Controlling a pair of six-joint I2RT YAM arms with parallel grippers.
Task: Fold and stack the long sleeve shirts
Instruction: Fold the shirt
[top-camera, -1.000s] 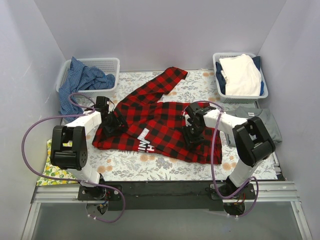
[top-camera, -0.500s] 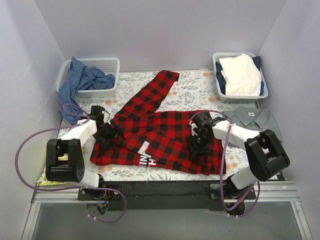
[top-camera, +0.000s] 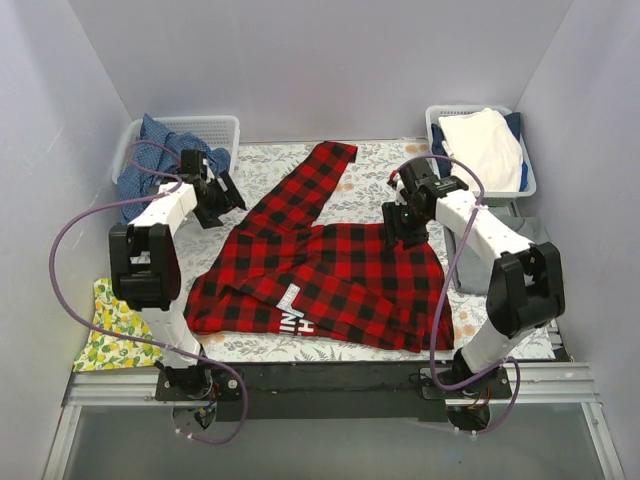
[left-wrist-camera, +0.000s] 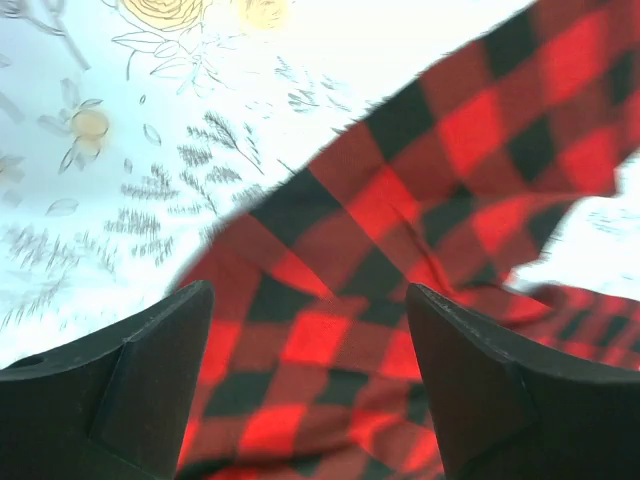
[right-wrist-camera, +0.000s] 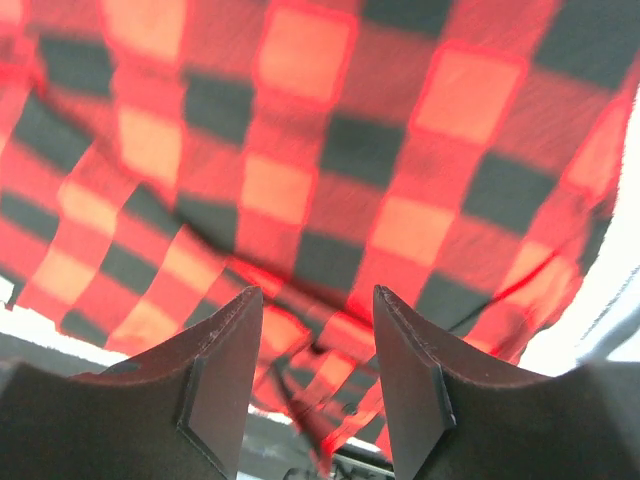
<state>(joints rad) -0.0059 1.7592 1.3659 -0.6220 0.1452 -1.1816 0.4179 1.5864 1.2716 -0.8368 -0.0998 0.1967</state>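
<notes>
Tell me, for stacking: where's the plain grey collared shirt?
Top view, right side: the plain grey collared shirt lies in front of the white plastic basket, under the right arm.

A blue cloth (top-camera: 160, 160) spills from the left basket (top-camera: 222, 125); cream and navy cloths (top-camera: 482, 145) fill the right basket (top-camera: 485, 197).

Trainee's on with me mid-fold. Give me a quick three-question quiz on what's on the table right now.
1. True or false: the red-and-black plaid flannel shirt lies inside a basket.
2. What fills the white plastic basket at far right? A) blue cloth B) cream-white and navy cloth C) lemon-print cloth
3. Short answer: is the left tool open or shut?
Key: 1 false; 2 B; 3 open.
</notes>
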